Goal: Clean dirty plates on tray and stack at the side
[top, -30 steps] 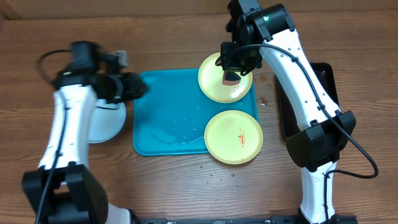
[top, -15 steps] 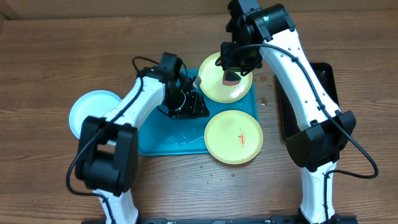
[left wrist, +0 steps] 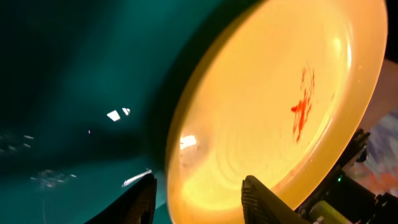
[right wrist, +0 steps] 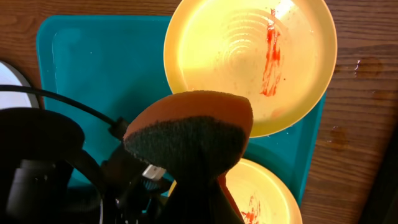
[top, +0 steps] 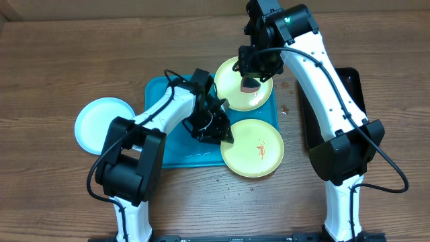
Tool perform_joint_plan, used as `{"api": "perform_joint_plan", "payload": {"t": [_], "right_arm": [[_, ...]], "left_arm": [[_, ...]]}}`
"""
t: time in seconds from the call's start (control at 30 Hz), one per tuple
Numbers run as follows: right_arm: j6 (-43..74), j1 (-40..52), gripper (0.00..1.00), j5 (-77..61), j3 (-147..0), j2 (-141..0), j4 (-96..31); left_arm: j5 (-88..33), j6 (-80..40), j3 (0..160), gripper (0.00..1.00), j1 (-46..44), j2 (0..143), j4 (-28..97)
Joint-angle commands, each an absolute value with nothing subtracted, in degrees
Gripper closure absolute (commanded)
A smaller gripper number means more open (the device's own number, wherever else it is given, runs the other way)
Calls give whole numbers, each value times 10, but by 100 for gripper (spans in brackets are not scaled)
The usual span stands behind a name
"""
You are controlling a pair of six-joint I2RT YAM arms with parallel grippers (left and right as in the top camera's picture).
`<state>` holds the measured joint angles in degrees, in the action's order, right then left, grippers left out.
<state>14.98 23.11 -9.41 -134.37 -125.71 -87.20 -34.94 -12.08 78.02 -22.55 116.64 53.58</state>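
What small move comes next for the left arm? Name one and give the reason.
Probably shut the left pincer on the near plate at its rim. Its fingers stand open with that edge between them, one over the tray, one over the plate's face. The plate bears a red smear, so a grip likely comes before cleaning.

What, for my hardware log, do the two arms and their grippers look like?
The left arm and right arm both have white link shells with black joints. Black cables loop alongside each. The left gripper and right gripper are black; a small green light shows near the right wrist.
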Motion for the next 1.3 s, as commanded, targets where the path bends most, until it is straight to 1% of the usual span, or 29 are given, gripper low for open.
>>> {"api": "perform_joint_plan", "payload": {"t": [0.0, 0.1, 0.17, 0.2, 0.3, 0.33, 0.6, 0.73, 0.93, 1.03, 1.17, 1.27], "right_arm": [[147, 230, 96, -90, -1358, -1234, -872], [147, 230, 96, -90, -1358, -1234, -871], [147, 230, 96, -90, -1358, -1234, -871], [147, 230, 96, -90, -1358, -1234, -871], [147, 230, 96, -90, -1358, -1234, -871], [147, 230, 96, -90, -1358, -1234, -872], [147, 230, 96, -90, -1358, -1234, -871], [147, 230, 96, -90, -1358, -1234, -871], [147, 231, 96, -91, -1358, -1234, -857], [148, 232, 96, -91, -1358, -1234, -851], [148, 232, 96, -91, -1351, -1234, -844], [148, 233, 96, -92, -1334, -1234, -832]], "left_arm": [[-347, -123, 776, 55, -232, 1176, 542], [-310, -163, 769, 56, -241, 1176, 540], [-300, -170, 769, 61, -244, 1176, 540], [-300, -170, 769, 67, -244, 1176, 540], [-291, -183, 769, 90, -244, 1176, 541], [-289, -185, 769, 95, -244, 1176, 542], [-290, -185, 770, 96, -242, 1176, 543], [-270, -180, 785, 96, -224, 1175, 568], [-144, -167, 817, 96, -175, 1171, 624], [-50, -168, 818, 96, -148, 1171, 637], [76, -185, 818, 95, -123, 1171, 631], [109, -185, 818, 96, -112, 1171, 620]]}}
